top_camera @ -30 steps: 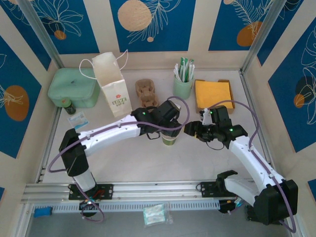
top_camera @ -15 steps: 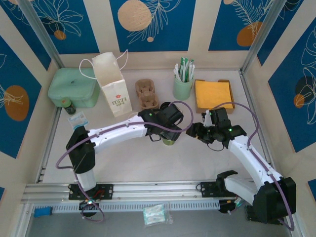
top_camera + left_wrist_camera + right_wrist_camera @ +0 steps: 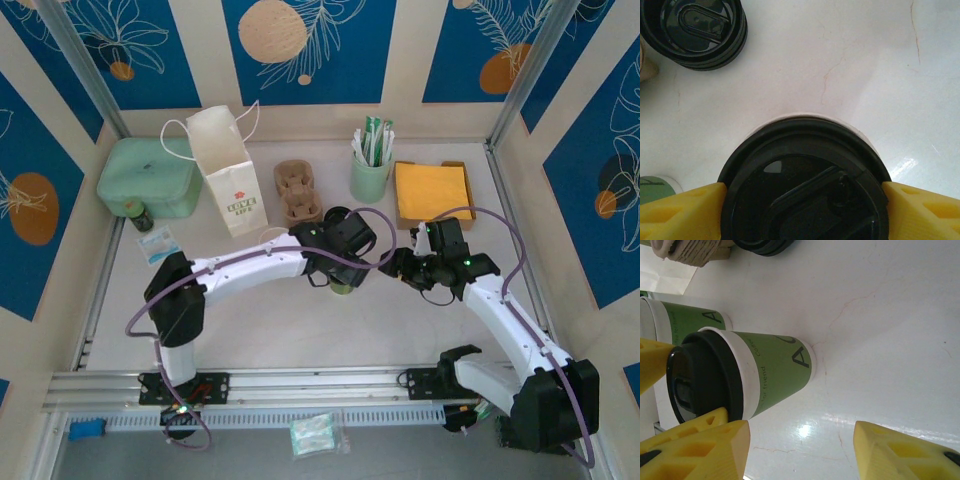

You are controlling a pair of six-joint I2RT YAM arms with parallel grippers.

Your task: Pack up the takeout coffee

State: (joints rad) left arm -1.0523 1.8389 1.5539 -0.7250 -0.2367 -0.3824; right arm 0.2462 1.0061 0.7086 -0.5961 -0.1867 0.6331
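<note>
The takeout coffee [image 3: 765, 372], a white and olive-green paper cup with a black lid [image 3: 805, 175], stands upright on the white table. My left gripper [image 3: 804, 192] hangs straight over it, open, one yellow fingertip close against each side of the lid. From above, that gripper [image 3: 340, 268] hides most of the cup [image 3: 342, 289]. My right gripper [image 3: 800, 450] is open just right of the cup, with bare table between its fingers, and appears in the overhead view [image 3: 398, 265]. The white paper bag [image 3: 228, 170] stands at the back left.
A lidless green cup [image 3: 682, 315] stands to the left of the coffee. A stack of black lids [image 3: 695, 30] lies nearby. At the back are a cardboard cup carrier [image 3: 297, 190], a mint-green cup of sachets [image 3: 370, 172], orange napkins [image 3: 432, 192] and a green box [image 3: 148, 178].
My left gripper has come down lower over the cup's lid. The right gripper has barely shifted.
</note>
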